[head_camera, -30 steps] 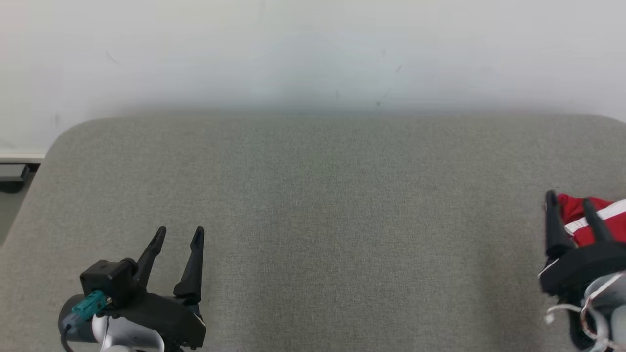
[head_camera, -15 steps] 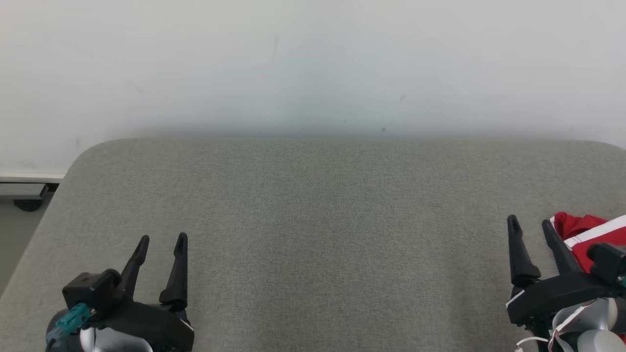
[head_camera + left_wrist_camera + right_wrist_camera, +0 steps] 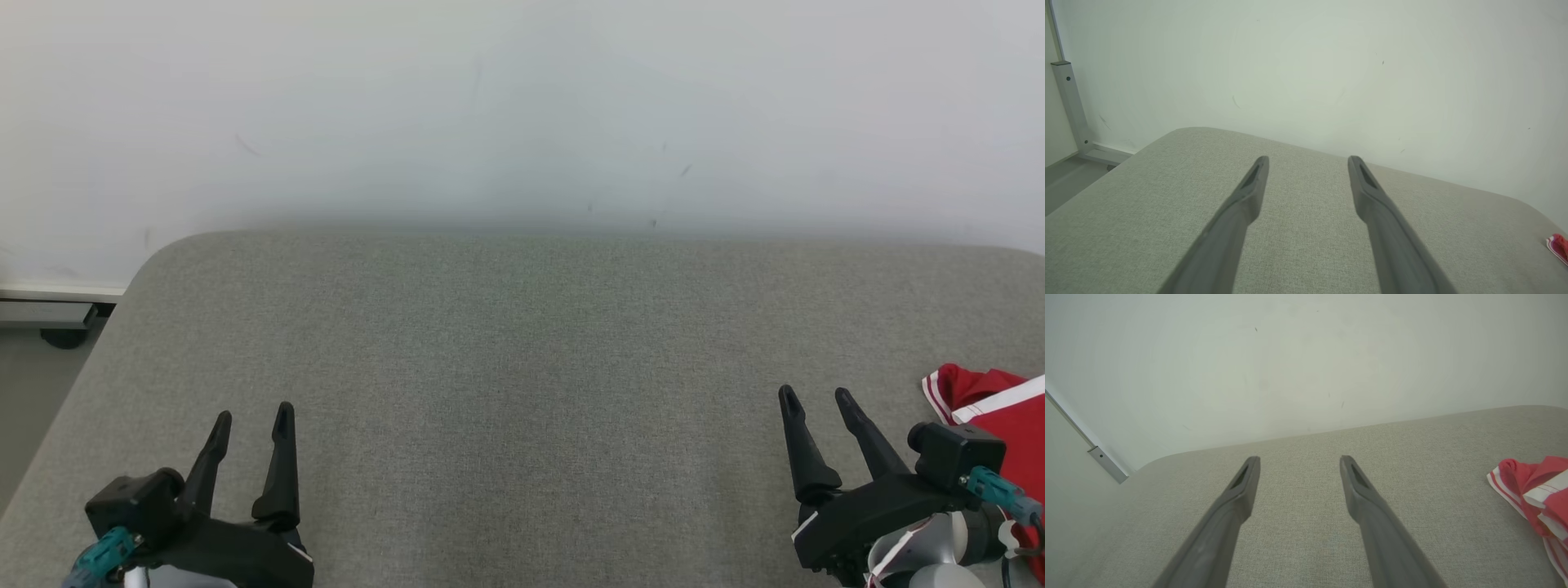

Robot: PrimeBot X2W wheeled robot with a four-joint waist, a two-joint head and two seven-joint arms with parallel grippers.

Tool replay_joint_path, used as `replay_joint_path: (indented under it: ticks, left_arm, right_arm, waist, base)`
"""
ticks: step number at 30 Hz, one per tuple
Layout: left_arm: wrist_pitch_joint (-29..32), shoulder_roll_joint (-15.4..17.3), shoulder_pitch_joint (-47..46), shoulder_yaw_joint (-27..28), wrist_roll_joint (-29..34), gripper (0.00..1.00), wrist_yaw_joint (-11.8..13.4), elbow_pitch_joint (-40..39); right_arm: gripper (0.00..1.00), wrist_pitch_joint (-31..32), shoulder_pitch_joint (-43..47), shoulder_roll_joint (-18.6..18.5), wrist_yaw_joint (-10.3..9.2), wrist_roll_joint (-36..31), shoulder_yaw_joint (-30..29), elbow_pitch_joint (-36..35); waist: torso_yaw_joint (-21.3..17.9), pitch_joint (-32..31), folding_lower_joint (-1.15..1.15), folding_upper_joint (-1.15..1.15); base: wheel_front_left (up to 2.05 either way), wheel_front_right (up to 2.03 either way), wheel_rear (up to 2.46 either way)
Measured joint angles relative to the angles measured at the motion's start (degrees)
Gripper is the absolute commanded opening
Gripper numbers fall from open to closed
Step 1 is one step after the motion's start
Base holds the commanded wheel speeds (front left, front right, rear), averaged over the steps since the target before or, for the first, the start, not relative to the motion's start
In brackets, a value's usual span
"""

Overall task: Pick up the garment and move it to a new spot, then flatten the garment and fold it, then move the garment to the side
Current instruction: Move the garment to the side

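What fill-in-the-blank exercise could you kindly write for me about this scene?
1. The garment is mostly ____ with white stripes.
2. It lies on the grey surface, toward the robot's ____.
3. The right end effector and the left end effector both stand ____, with nothing between their fingers.
Missing words: red; right; open.

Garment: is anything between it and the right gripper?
Nothing visible. The open right gripper sits just left of the red garment on the grey cushion, with bare cushion between them.
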Motion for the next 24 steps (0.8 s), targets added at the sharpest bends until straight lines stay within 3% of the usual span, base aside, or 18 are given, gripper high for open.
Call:
replay_joint_path:
  ticks: [24]
  left_arm:
    - [0.1, -0.7, 1.5, 2.8, 0.5, 1.00, 0.1, 2.2]
  right_arm:
    - [1.00, -2.0, 0.1, 0.0, -1.87, 1.0, 1.5, 2.4]
  waist:
    - [-1.8, 0.4, 0.00, 0.00]
  base:
    - [0.00, 0.00, 0.00]
